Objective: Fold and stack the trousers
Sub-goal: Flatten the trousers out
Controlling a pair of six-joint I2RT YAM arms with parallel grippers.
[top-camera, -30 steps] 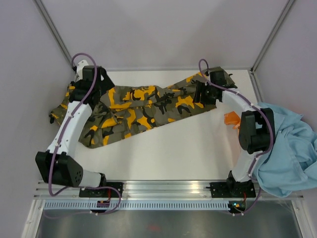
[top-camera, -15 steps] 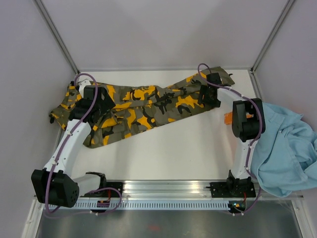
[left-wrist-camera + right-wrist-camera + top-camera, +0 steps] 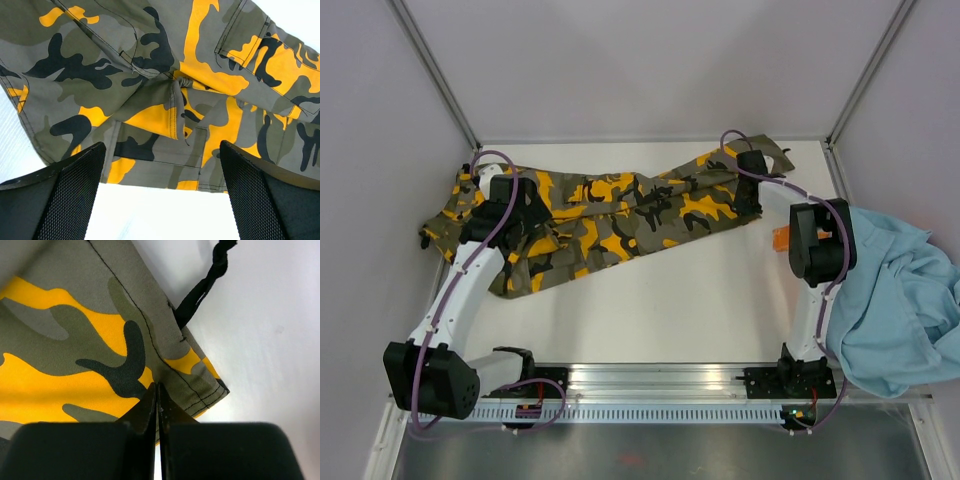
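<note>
Bright even light, faint soft shadows, table washed out close up

A white table is filling the middle of the top view, sitting between pale lilac walls. 2 grey metal posts are slanting up the far corners, 1 on each side. A plain light-blue garment is lying crumpled at the table's right edge and spilling out over it. A small patch of orange garment is peeking out just beside the blue cloth's left border, resting on the white surface. Along the near edge an aluminium rail is stretching from side to side, with a slotted strip running just below it. A dull steel shelf is showing at the very bottom.
</note>
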